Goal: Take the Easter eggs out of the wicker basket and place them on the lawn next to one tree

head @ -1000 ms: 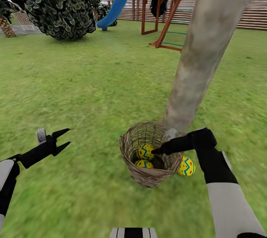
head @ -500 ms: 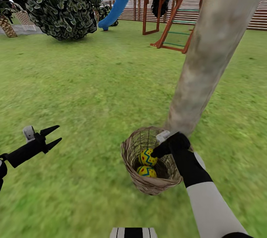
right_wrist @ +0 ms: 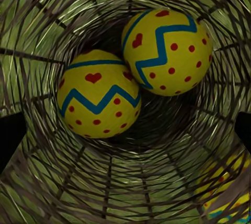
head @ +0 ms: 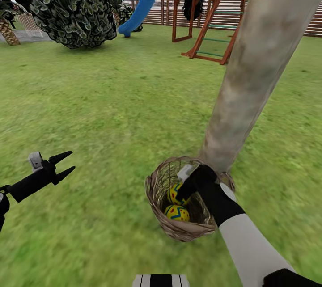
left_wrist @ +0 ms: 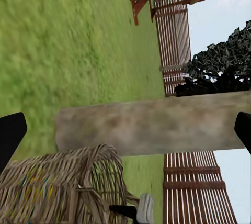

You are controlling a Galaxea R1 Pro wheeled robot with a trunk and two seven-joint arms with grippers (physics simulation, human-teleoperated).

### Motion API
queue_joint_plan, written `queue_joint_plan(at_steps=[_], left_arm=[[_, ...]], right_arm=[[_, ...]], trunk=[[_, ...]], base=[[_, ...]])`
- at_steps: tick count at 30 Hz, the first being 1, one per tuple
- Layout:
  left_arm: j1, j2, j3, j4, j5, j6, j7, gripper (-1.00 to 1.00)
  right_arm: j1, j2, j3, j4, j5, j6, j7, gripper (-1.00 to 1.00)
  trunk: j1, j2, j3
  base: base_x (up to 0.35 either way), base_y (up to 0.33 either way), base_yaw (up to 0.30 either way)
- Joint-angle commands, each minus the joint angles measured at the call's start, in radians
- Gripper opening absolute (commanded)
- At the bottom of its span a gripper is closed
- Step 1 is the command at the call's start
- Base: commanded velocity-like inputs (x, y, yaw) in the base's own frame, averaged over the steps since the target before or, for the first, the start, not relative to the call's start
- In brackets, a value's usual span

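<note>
Partly done, at best. Inside the wicker basket: a near egg and a far egg, touching each other at the bottom. Seen through the weave in the right wrist view: a yellow, zigzag-banded patch, probably the third egg, lying outside the wall; not certain, being cut off at the picture's edge. If so, one out and two left to lift.

Basket standing on the lawn, right against the foot of the tree, rim touching or nearly touching the trunk. So only a short carry per egg: up over the rim, down onto the grass beside the trunk.

Right arm bent over the basket from the robot's side, forearm sloping down, right gripper dipped past the rim and aimed at the two eggs. Fingers apart, one dark tip at each side of the right wrist view, nothing between them yet; neither egg touched as far as visible.

Left arm held out low to the side, well apart from the basket, left gripper spread and empty, pointing toward the trunk.

Risk, as a guess: round eggs rolling away from the fingers against the tapered wall.
</note>
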Motion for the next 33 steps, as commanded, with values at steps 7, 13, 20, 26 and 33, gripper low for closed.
queue_joint_plan(at_steps=[7, 13, 20, 26, 33], left_arm=[[-0.001, -0.002, 0.001, 0.001, -0.005, 0.005, -0.007, 1.0], [-0.001, -0.002, 0.001, 0.001, -0.004, 0.005, -0.009, 1.0], [-0.001, -0.002, 0.001, 0.0, -0.005, 0.005, -0.008, 1.0], [-0.001, -0.002, 0.001, 0.0, -0.006, 0.005, -0.008, 1.0], [-0.001, -0.002, 0.001, 0.001, -0.006, 0.005, -0.008, 1.0]], right_arm=[[-0.094, 0.001, 0.001, 0.151, 0.011, -0.06, 0.018, 1.0], [-0.133, -0.001, 0.001, 0.219, 0.014, -0.14, 0.019, 1.0], [-0.139, 0.001, 0.001, 0.215, 0.011, -0.166, 0.019, 1.0], [-0.139, 0.002, 0.001, 0.243, 0.014, -0.169, 0.016, 1.0], [-0.139, 0.001, 0.001, 0.3, 0.016, -0.21, 0.002, 1.0]], trunk=[[0.0, 0.0, -0.001], [0.0, 0.0, -0.001], [0.003, -0.002, -0.028], [0.006, -0.003, -0.051], [0.009, -0.005, -0.078]], base=[[0.006, 0.0, 0.0], [0.0, 0.0, 0.0], [0.0, 0.0, 0.0], [0.0, 0.0, 0.0], [0.0, 0.0, 0.0]])
